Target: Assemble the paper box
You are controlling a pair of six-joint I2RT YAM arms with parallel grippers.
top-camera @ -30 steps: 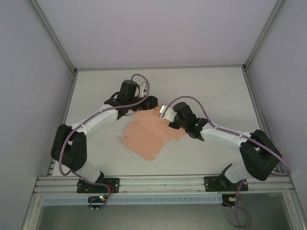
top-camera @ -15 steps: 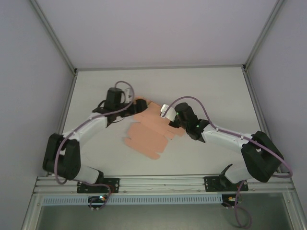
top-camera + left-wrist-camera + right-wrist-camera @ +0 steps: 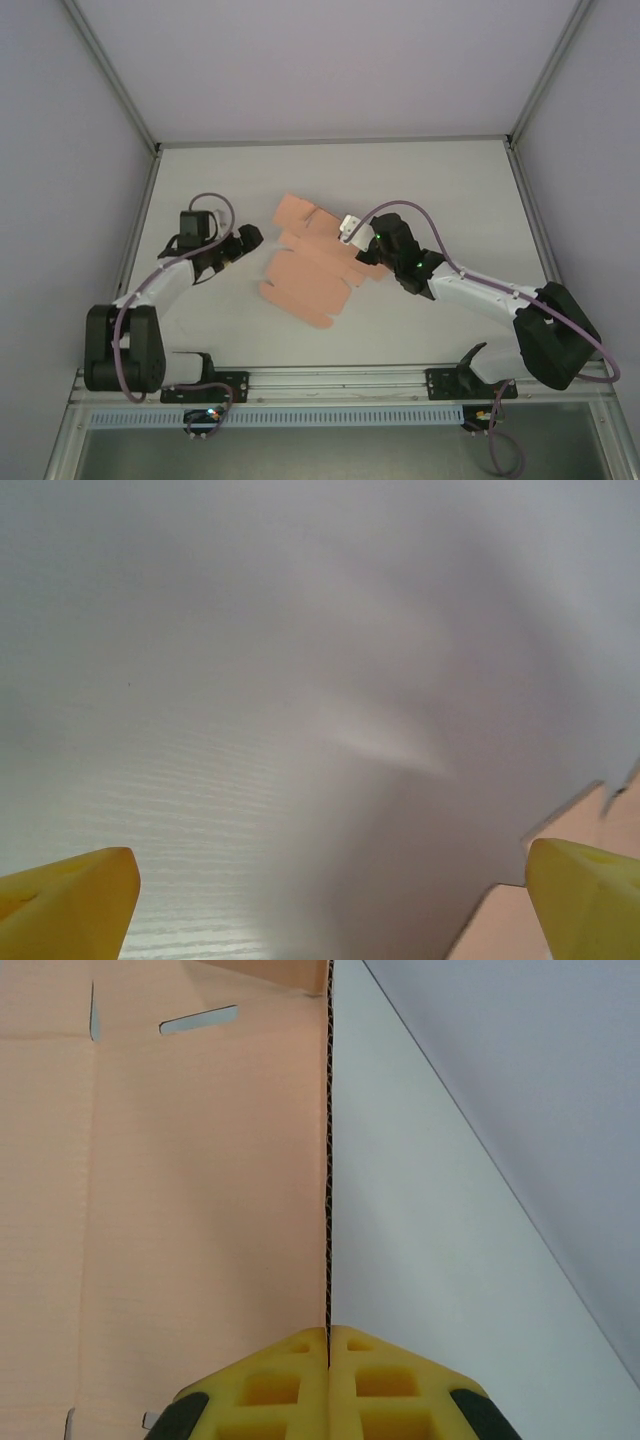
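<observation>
Under the paper box (image 3: 305, 275), the white table (image 3: 450, 190) is spreading out towards the pale walls around it. The box itself is lying near the table's middle as an unfolded salmon-pink sheet, with its flaps and tabs fanning out and its slots showing in my right wrist view. On the sheet's right side, my right pincer (image 3: 352, 236) is clamping down on the card. The yellow pads (image 3: 290, 1380) are pressing together with the corrugated edge running straight in between them. Off the sheet's left side, my left pincer (image 3: 250, 240) is hanging just beside the card without touching it. Its jaws are standing wide apart and are gripping nothing. In my left wrist view, a jagged corner of the pink sheet is peeking in beside one yellow fingertip (image 3: 590, 905).
</observation>
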